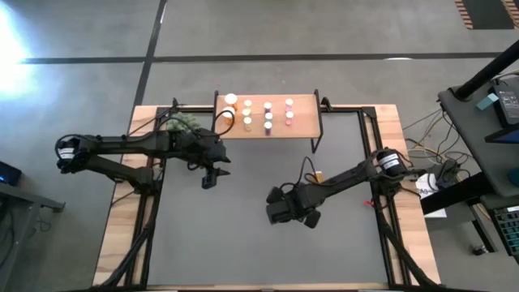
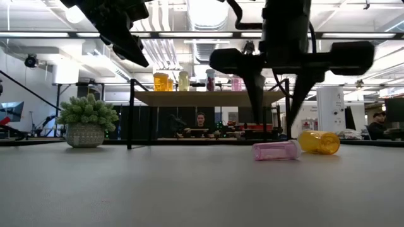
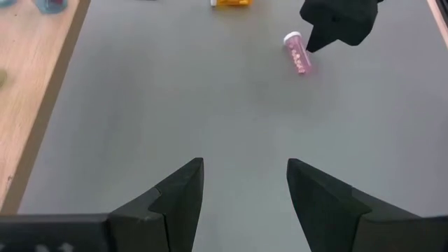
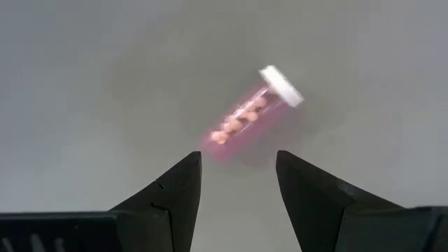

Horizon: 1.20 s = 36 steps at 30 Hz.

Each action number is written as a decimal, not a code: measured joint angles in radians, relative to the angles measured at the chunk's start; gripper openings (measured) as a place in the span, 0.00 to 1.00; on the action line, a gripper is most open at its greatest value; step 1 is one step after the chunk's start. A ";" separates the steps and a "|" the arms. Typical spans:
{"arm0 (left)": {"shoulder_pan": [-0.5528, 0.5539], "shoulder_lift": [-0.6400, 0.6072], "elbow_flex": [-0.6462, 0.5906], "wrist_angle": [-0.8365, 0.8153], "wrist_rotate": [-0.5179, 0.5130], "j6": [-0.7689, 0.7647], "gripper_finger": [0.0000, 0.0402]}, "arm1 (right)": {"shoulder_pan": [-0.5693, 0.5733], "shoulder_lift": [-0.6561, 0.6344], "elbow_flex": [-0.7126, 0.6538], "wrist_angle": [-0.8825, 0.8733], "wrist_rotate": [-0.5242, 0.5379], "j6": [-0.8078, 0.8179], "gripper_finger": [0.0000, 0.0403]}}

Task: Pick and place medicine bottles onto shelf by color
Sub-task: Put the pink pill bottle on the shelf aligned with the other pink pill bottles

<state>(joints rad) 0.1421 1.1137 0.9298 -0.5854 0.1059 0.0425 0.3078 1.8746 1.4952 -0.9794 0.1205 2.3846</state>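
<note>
Pink and see-through, one medicine bottle (image 4: 246, 115) is lying on its side on the grey table (image 1: 243, 235), white cap on one end and small pills showing through its wall. The right gripper (image 4: 233, 183) is hanging above it with its two fingers spread apart and nothing between them; in the right wrist view the bottle is lying just ahead of the fingertips (image 4: 189, 168), tilted across the gap and not touching either one. From table height the same pink bottle (image 2: 276, 150) is resting just beside an orange bottle (image 2: 319, 142), which is also lying on its side, and the dark fingers of the right gripper (image 2: 273, 94) are reaching down over the pair without touching the table.

Along the far edge of the table the wooden shelf (image 1: 304, 126) is standing on thin black legs, and the other bottles (image 1: 268, 115) are standing upright on it in short rows: orange and yellowish ones toward its left end, dark ones in the middle, pink ones toward its right.

Near the left end of the shelf, the left gripper (image 1: 210, 175) is hovering over bare table with its fingers parted and holding nothing. A green plant (image 2: 86, 112) in a pot is sitting at the far left corner of the table.
</note>
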 joint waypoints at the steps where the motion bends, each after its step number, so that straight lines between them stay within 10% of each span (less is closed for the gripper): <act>1: 0.000 0.000 0.000 0.000 0.000 0.002 0.47 | 0.003 0.000 -0.001 -0.009 -0.010 0.002 0.44; 36: 0.000 0.000 0.000 0.010 0.002 0.016 0.47 | -0.021 0.001 -0.163 0.088 0.036 -0.007 0.44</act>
<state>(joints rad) 0.1425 1.1137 0.9298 -0.5757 0.1074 0.0589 0.2871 1.8759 1.3324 -0.8917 0.1567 2.3777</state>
